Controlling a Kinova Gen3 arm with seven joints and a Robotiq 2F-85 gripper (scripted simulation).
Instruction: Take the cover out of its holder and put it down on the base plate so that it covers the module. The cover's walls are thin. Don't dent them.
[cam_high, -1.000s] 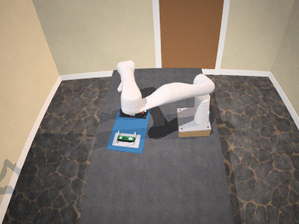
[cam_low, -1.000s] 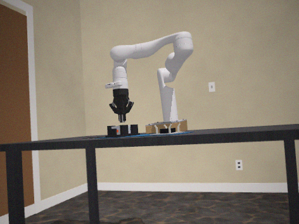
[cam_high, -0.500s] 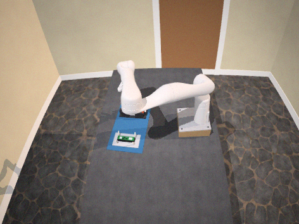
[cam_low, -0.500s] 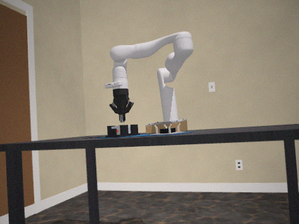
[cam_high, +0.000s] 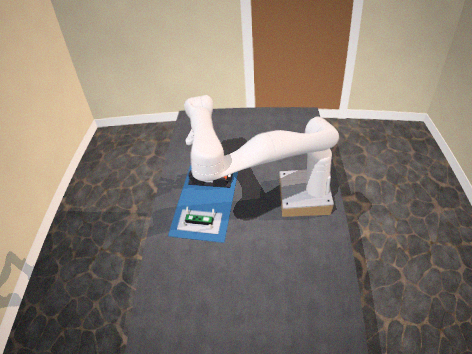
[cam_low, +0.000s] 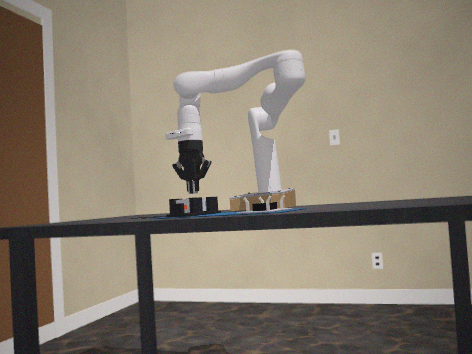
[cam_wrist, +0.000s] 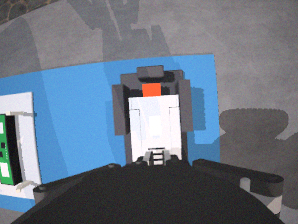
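Gripper, fingers nearly together on nothing, above the black holder; the white cover sits inside it, apart from the green module on its white base plate.

Plain room (door, wall outlet), unspecified.

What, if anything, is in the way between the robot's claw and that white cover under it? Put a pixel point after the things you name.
Nothing visible stands between the claw (cam_low: 193, 192) (cam_wrist: 158, 159) and the white cover (cam_wrist: 155, 127). The black holder's walls (cam_low: 205, 204) (cam_wrist: 186, 105) rise around the cover's sides, not over its top.
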